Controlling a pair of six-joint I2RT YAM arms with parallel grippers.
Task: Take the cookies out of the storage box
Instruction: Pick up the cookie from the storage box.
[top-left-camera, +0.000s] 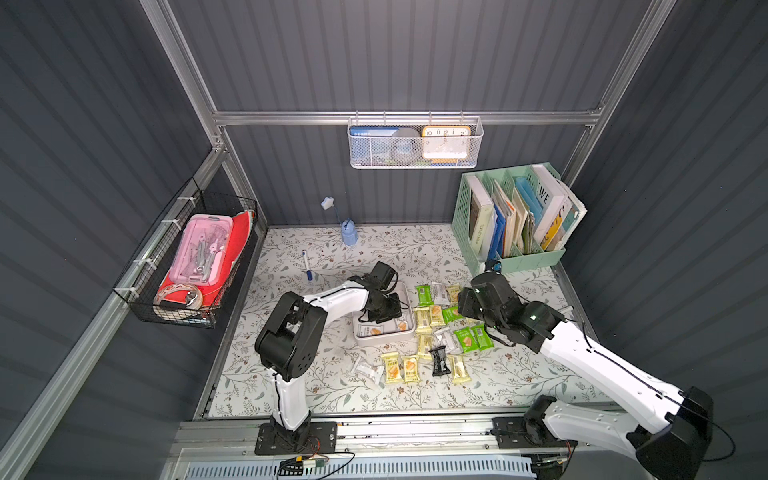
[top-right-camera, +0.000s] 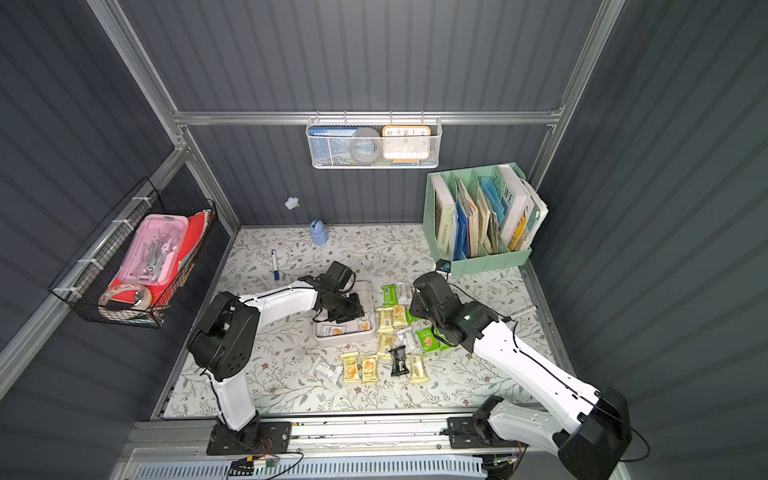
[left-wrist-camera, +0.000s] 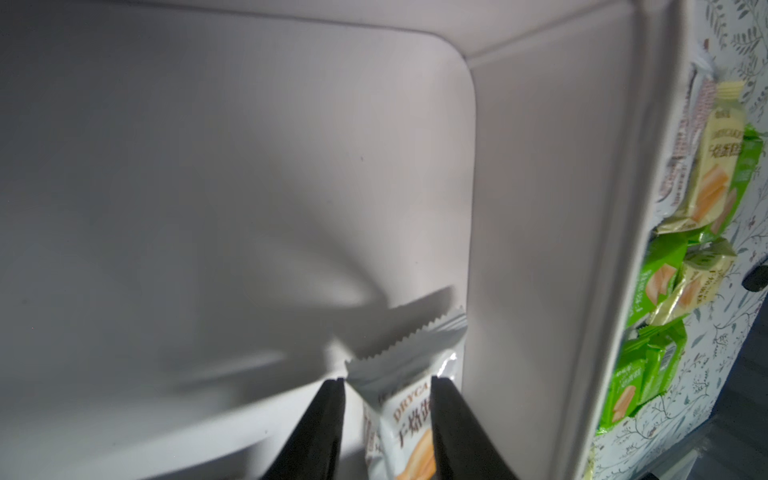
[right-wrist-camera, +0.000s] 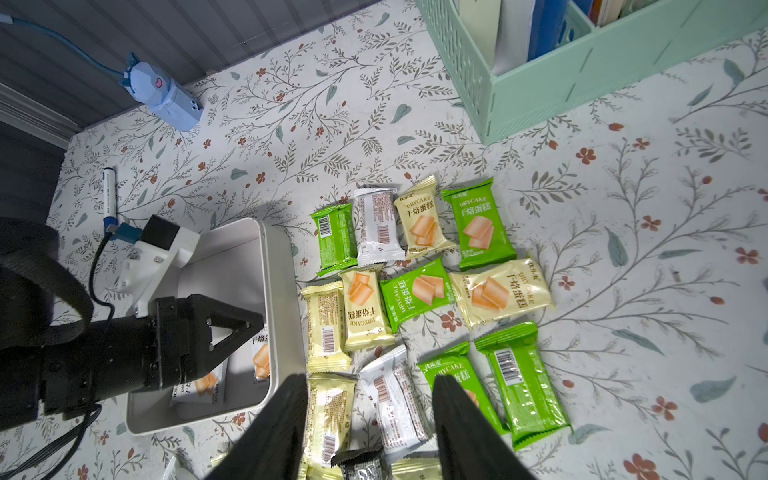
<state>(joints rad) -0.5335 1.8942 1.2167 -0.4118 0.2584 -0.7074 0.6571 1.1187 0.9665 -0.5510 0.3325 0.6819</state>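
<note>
Left gripper (left-wrist-camera: 386, 380), closest to the left wrist lens: two black tapered jaws straddle a glossy white packet (left-wrist-camera: 395, 409) with a serrated seal. The packet lies on the floor of the storage box (left-wrist-camera: 540, 249), against its side wall. Whether the jaws pinch it or merely flank it cannot be told.

Both top views hide this contact under the left arm. They show two packets in the smooth white, round-cornered box.

The right wrist view confirms both packets inside. It also shows the right gripper (right-wrist-camera: 370, 380), jaws spread wide and released, hovering above the cookies (right-wrist-camera: 415, 291). These lie on the floral-printed desk (right-wrist-camera: 623, 208) just beside the box: crinkled sachets in green, pale yellow and white, plus one black packet (top-left-camera: 439, 360).

Surroundings: a slotted mint-green file holder (top-left-camera: 519, 259) with books beyond the right arm, a blue marker (top-left-camera: 306, 266), a pale blue gadget (top-left-camera: 349, 232), and a pink case (top-left-camera: 205, 249) in a black wire basket.
</note>
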